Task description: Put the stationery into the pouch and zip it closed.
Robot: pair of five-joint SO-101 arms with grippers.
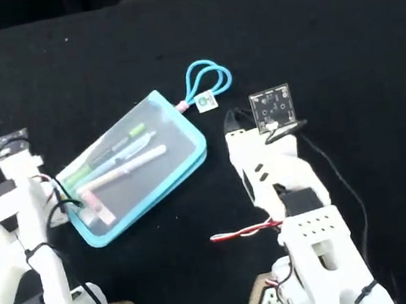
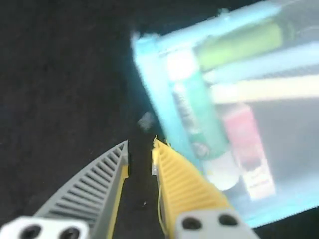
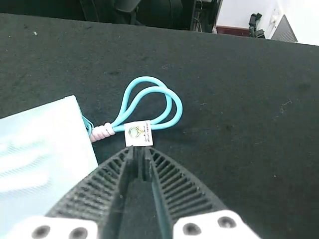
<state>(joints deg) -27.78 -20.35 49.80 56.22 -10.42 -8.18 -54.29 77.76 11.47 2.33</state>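
The left gripper is being held with its jaws a narrow gap apart, and nothing is being gripped between them. The corner of the pouch is lying right beside its yellow finger. A small grey tab, possibly the zip pull, is being shown just ahead of the tips.

The stationery is being carried inside the pouch, behind its clear face, so the filling is being judged as done. Whether the zip is closed cannot be told, and the zipping is being counted as the part that is left.

Farther right, the pouch's blue loop and its white tag are lying just ahead of the right gripper. This gripper's jaws are being kept pressed together and nothing is being held in them.

Everything is being supported by a table under a black cloth. A red and white cable is being trailed beside the right arm. Beyond the table's far edge, dark furniture, cables and a pale wall are being glimpsed.
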